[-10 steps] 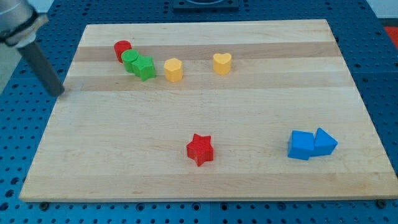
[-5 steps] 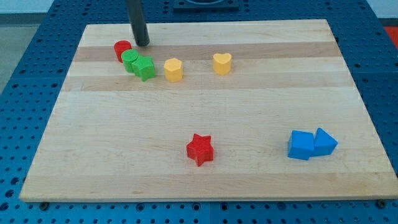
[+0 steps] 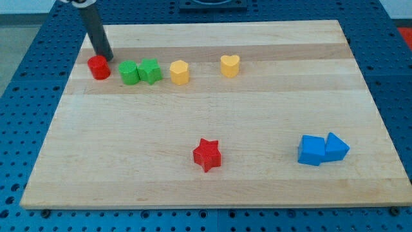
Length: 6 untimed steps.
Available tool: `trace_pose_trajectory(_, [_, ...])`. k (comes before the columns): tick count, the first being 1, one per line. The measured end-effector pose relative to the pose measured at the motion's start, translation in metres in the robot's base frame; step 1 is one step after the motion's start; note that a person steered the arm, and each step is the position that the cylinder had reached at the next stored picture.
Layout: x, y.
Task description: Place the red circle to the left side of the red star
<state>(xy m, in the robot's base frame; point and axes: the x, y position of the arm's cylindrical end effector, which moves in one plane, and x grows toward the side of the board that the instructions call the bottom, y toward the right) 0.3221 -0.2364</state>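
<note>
a pale wooden board, the work surface (image 3: pixel 212 122), lies on a blue pegboard table (image 3: pixel 26 64) and fills most of the view. my arm has no fingers, so nothing is grasped or released; it ends in a straight dark rod that comes down from the view's top left. my tip (image 3: pixel 106 57) rests on the surface close to its left edge, touching or just above the upper right side of the small red circle block (image 3: pixel 99 67); i cannot tell whether there is a gap.

the red circle block sits near the view's upper left corner of the surface, standing apart from its neighbours. just to its right, with a small gap, is a green round block (image 3: pixel 129 72), and touching that on its right is a green star-shaped block (image 3: pixel 150 70). further right in the same row, near but apart, is a yellow block with flat sides, roughly hexagonal (image 3: pixel 179 71). beyond it, well apart and a little higher in the view, is a yellow heart-shaped block (image 3: pixel 230 65).

the red star block (image 3: pixel 207 154) lies alone in the lower middle of the surface, well apart from the red circle block, which is far up and to the view's left of it.

at the view's lower right, two blue blocks touch each other: a blue cube-like block (image 3: pixel 311 150) on the left and a blue angular block (image 3: pixel 337 147) on the right, whose exact shape i cannot make out.
</note>
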Motion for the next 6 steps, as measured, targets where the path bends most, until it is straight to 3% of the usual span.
trace_pose_trajectory(1, [0.049,0.010])
trace_pose_trajectory(2, [0.070,0.026])
trace_pose_trajectory(4, [0.024,-0.004])
trace_pose_trajectory(5, [0.041,-0.038])
trace_pose_trajectory(6, [0.087,-0.029])
